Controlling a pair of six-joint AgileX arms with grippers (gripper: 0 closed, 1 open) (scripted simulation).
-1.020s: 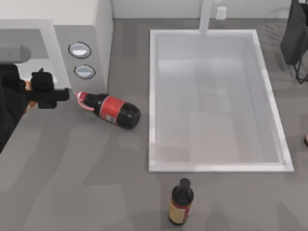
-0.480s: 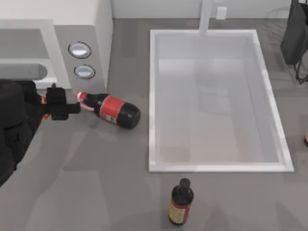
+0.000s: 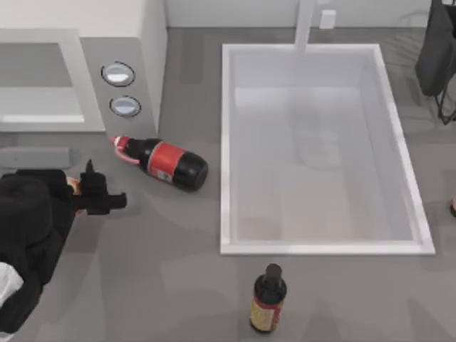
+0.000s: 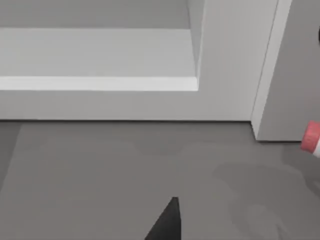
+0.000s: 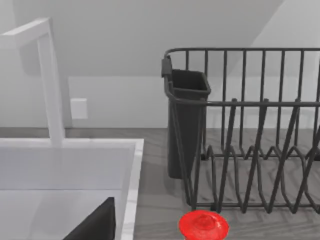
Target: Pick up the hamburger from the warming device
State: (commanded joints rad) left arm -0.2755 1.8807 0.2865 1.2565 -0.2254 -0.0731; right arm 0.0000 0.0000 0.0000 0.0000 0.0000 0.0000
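Observation:
The warming device (image 3: 91, 71) is a white microwave at the back left, with two silver dials on its grey panel. Its front frame (image 4: 225, 60) faces the left wrist camera. My left gripper (image 3: 92, 191) hovers over the table in front of the microwave, just left of the cola bottle. Of the hamburger (image 3: 71, 186) only an orange-brown sliver shows, tucked in against the gripper, which is shut on it. My right gripper (image 5: 95, 225) is out of the top camera's view, parked at the far right.
A cola bottle (image 3: 164, 162) lies on its side before the dial panel, its pink cap (image 4: 311, 137) toward my left gripper. A white sink basin (image 3: 226, 142) sits right of centre. A dark sauce bottle (image 3: 268, 299) stands near the front edge. A black dish rack (image 5: 250, 150) stands at the back right.
My left gripper has drawn back out of the microwave's opening toward the table's front, and the orange sliver of hamburger has come along with it. The cola bottle stayed put.

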